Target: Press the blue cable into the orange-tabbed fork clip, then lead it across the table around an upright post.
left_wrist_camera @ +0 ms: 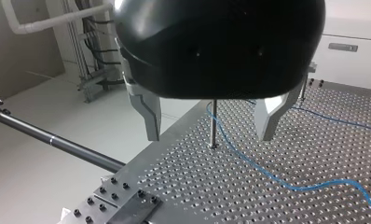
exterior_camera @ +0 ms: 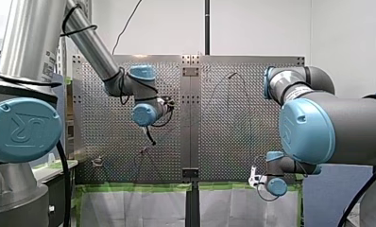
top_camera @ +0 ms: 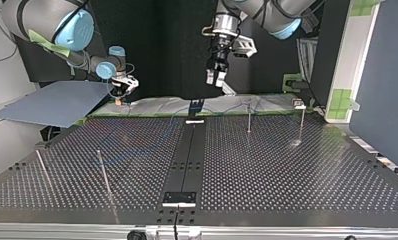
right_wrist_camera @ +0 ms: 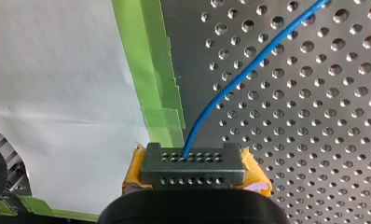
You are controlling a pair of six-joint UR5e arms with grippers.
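Observation:
The blue cable (right_wrist_camera: 230, 84) runs from a black end block (right_wrist_camera: 193, 163) out over the perforated table (right_wrist_camera: 323, 140). My right gripper (right_wrist_camera: 193, 175) is shut on that block with its yellow pads (right_wrist_camera: 253, 172), at the table's taped edge. In the top view my right gripper (top_camera: 120, 96) is at the far left. My left gripper (left_wrist_camera: 211, 133) hangs open and empty well above the table. An upright post (left_wrist_camera: 214, 123) shows between its metal fingers (left_wrist_camera: 148, 116), and the cable (left_wrist_camera: 267, 175) curves past the post's foot. A small clip (top_camera: 299, 105) stands at the top view's far right; I cannot tell its tab colour.
Several thin upright posts stand on the table, two at the top view's near left (top_camera: 104, 175) and two at its far right (top_camera: 248, 117). A black centre strip (top_camera: 187, 155) divides the plate. Green tape (right_wrist_camera: 155, 84) and white sheeting line the edge beside my right gripper.

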